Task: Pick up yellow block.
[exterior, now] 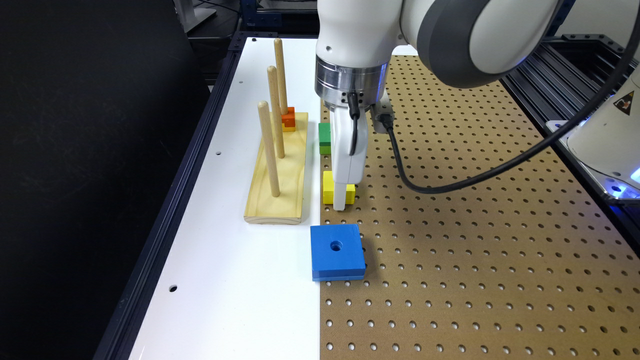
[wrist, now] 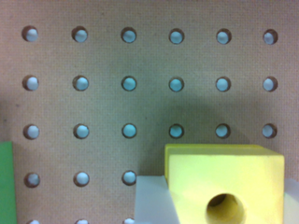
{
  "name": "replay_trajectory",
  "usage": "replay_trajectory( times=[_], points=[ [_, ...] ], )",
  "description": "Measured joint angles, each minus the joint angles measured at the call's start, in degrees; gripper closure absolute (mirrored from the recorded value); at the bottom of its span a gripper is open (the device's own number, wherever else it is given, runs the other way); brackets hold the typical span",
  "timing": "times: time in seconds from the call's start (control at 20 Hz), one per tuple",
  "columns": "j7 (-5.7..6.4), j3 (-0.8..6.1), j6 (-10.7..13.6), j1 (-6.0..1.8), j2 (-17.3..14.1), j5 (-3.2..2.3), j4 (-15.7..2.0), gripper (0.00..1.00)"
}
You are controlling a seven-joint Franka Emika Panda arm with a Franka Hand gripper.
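Now the end effector is down around the yellow block, one finger on each side, ready to squeeze; pinching or just touching, I cannot tell. It sits between the green block and the blue block.

Blue block on pegboard; green block; orange block on peg base.

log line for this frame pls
phase: grasp approach | gripper: down at yellow block, fingers straddling | block: on pegboard | lift: not yet
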State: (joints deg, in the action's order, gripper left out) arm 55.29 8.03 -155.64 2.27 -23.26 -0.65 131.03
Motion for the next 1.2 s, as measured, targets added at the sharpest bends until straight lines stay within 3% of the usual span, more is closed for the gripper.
replay_trajectory(
  times=[0.3,0.7,1.05,1.2],
  points=[
    [0.0,-0.01,0.32,0.0,0.56,0.0,0.03,1.0],
    [0.0,0.01,3.74,0.0,3.9,0.0,0.08,1.0],
    [0.0,0.02,4.06,0.0,4.48,0.0,0.24,1.0],
    [0.0,0.07,5.36,0.0,5.9,0.0,0.24,1.0]
  ],
)
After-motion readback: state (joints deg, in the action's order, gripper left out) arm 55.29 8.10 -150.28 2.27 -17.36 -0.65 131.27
